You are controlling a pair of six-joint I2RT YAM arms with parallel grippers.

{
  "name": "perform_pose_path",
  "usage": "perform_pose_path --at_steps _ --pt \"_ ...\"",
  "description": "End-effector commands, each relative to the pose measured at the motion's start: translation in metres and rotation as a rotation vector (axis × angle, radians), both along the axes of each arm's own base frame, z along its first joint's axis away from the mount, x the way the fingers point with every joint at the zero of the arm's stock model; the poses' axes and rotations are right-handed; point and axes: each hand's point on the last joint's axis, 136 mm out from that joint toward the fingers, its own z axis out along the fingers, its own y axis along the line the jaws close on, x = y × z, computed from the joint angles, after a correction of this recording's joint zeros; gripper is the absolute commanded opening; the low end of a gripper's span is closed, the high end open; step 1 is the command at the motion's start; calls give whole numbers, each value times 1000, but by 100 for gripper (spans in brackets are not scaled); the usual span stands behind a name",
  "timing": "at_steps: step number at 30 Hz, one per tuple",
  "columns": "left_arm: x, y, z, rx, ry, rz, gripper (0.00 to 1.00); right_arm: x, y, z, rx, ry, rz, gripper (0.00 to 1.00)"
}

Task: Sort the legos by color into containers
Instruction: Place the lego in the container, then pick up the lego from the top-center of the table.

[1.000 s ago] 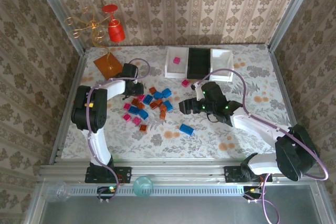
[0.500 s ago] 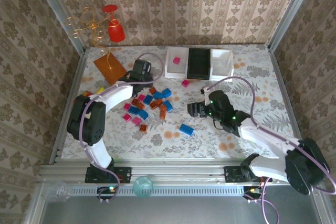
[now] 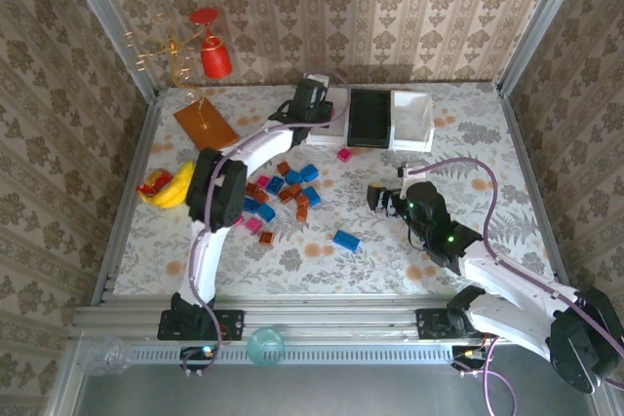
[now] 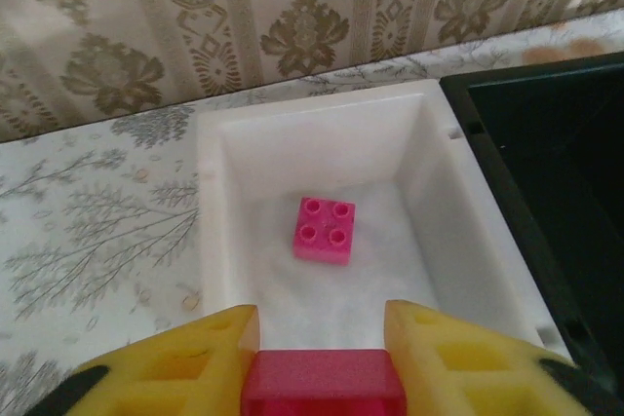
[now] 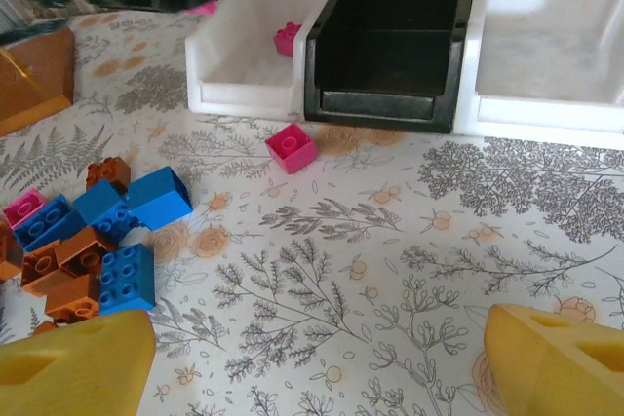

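L pincer (image 4: 322, 326) is clamped on a magenta brick (image 4: 324, 383), hanging over the near rim of the white tray (image 4: 220, 204) that butts the black tray's (image 4: 558, 165) left side. One pink brick (image 4: 325, 230) lies mid-floor in that white tray, clear of every wall. R pincer (image 5: 314, 343) has fingers wide apart, high over bare worktop (image 5: 390, 241) on the near side of the black tray, w/ lots of room. Loose pink brick (image 5: 292, 147) sits just off the black tray's near-left corner. Blue + brown bricks (image 5: 97, 233) are heaped further left & nearer. 2nd white tray (image 5: 558, 38) abuts the black tray's right side.
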Motion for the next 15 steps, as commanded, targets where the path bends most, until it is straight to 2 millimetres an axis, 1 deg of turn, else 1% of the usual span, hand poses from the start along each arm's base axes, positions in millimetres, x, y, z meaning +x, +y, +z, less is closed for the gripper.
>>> perform_pose_path --at_steps 1,2,4,6,8,9,11,12,14,15 --pt "7 -10 12 53 17 -39 47 6 -8 5 -13 -33 -44 89" --pt "8 -11 18 54 15 -40 50 6 -8 5 -14 -31 -45 89" --pt "2 -11 33 48 4 -46 58 6 -6 4 -12 -27 -39 90" --pt "-10 -9 47 28 -12 -58 65 6 -4 4 -8 -23 -29 90" --pt "-31 -5 55 1 -8 -78 68 6 -4 4 -2 -21 -28 90" --pt "-42 -2 56 -13 -2 -88 69 6 -4 4 -1 -21 -28 90" --pt "-71 -2 56 -65 18 -153 72 5 -5 5 0 -24 -32 90" --pt "-84 -2 52 -89 33 -189 73 5 -5 6 0 -26 -34 90" --pt "-115 -5 37 -140 76 -277 75 4 -8 7 -1 -34 -44 90" --pt "-125 -5 30 -156 93 -305 75 4 -9 8 -1 -38 -45 90"
